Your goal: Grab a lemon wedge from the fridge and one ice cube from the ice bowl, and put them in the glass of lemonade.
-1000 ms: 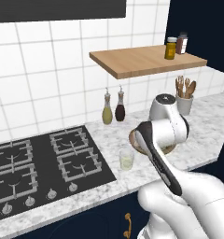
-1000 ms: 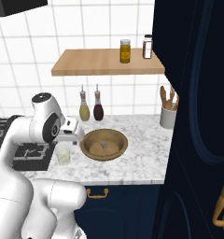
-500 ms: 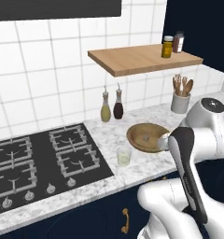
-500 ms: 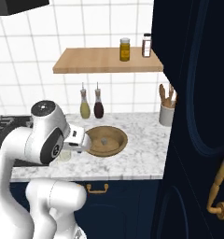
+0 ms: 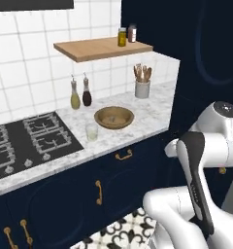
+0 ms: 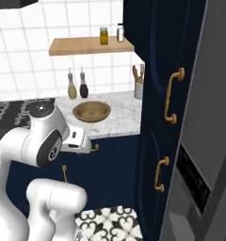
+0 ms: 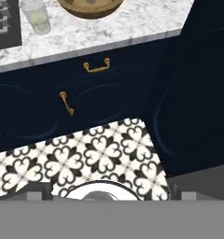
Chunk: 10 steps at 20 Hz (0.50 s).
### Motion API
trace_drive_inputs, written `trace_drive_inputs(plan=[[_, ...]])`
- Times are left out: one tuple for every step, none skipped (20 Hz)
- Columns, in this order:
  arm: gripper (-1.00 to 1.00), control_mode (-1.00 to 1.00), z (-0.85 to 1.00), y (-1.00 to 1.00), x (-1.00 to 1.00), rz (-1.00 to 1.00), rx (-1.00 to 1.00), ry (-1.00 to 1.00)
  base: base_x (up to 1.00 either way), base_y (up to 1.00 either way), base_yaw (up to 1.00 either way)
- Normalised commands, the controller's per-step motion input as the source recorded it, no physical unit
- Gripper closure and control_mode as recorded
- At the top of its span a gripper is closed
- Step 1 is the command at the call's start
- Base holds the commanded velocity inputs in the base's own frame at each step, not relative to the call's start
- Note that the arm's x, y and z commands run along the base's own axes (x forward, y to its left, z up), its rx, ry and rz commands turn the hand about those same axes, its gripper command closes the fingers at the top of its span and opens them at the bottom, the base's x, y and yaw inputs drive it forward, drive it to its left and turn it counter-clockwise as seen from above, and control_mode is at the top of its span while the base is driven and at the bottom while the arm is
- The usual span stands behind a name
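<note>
1. The gripper [image 6: 83, 143] is at the end of the white arm, out in front of the low blue doors and higher than the top of the counter [image 6: 124, 117]. Its fingers are too hard to see, so I cannot tell if they are open or closed.
2. The hand view looks down at a floor [image 7: 95, 154] with black and white flower tiles.
3. Above the floor in that view are blue doors with a gold handle [image 7: 96, 66].
4. Higher up in the hand view is the edge of the white stone counter [image 7: 132, 23].
5. The glass [image 7: 35, 16] stands on the counter, close to the front edge. It holds pale yellow drink.
6. The bowl [image 7: 90, 7] is brown and round. It sits on the counter just beside the glass, not touching it.
7. From the left base view, the glass [image 5: 91, 132] is between the bowl [image 5: 114, 117] and the black stove [image 5: 31, 141].
8. Two bottles [image 5: 81, 93] stand by the wall behind the bowl.
9. A pot of wooden spoons [image 5: 142, 87] stands at the far end of the counter.
10. A wood shelf [image 5: 99, 48] hangs above, with two jars [image 5: 126, 36] on it.
11. A tall blue cupboard [image 6: 155, 70] stands past the counter.
12. The grey fridge [image 6: 204, 141] is on the far right, next to the cupboard, well apart from the gripper. Its doors look shut.
</note>
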Motion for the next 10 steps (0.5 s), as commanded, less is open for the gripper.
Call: trace_drive_inputs(plan=[[-1.00,1.00,0.00,0.00,0.00,0.00,0.00,0.00,-1.00,0.00,-0.57],[-1.00,1.00,0.00,0.00,0.00,0.00,0.00,0.00,-1.00,0.00,-0.61],[-1.00,1.00,0.00,0.00,0.00,0.00,0.00,0.00,-1.00,0.00,-0.63],[-1.00,1.00,0.00,0.00,0.00,0.00,0.00,0.00,-0.95,0.00,-0.65],[-1.00,1.00,0.00,0.00,0.00,0.00,0.00,0.00,-0.91,0.00,-0.65],[-1.00,1.00,0.00,0.00,0.00,0.00,0.00,0.00,-0.88,0.00,-0.65],[-1.00,1.00,0.00,0.00,0.00,0.00,0.00,0.00,-0.81,0.00,-0.65],[-1.00,1.00,0.00,0.00,0.00,0.00,0.00,0.00,-0.75,-0.09,-0.65],[-1.00,1.00,0.00,0.00,0.00,0.00,0.00,0.00,-0.74,-0.16,-0.63],[-1.00,1.00,0.00,0.00,0.00,0.00,0.00,0.00,-0.74,-0.18,-0.62]])
